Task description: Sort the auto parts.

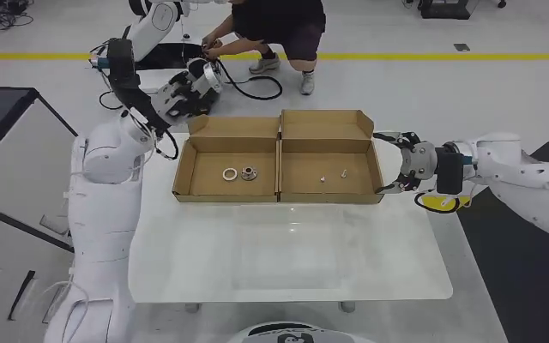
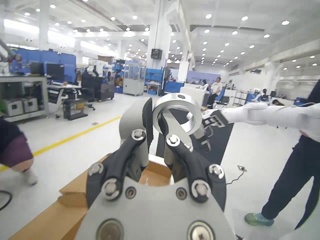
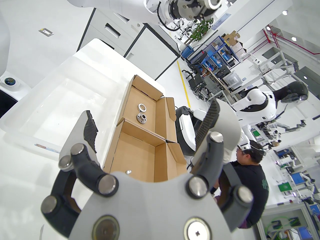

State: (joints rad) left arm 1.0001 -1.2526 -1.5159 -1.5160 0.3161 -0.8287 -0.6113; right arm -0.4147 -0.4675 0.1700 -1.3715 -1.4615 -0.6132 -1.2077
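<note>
Upper left in the top view, the left pincer (image 1: 204, 81) pinched a metal ring (image 2: 168, 101) behind two cardboard boxes (image 1: 279, 167) at the back edge of the table (image 1: 292, 257). At right, the right pincer (image 1: 388, 161) was spread wide.

Brown cardboard boxes (image 1: 279, 167), white table (image 1: 292, 257), silver ring (image 2: 175, 99), black ribbed pads (image 3: 89, 132), yellow floor line (image 1: 429, 57).

The ring (image 2: 172, 100) is smooth, shiny metal. The boxes (image 1: 233, 127) are dull cardboard. The bench (image 1: 292, 257) is glossy. The pads (image 3: 90, 131) on the right end effector (image 3: 150, 116) are bumpy
</note>
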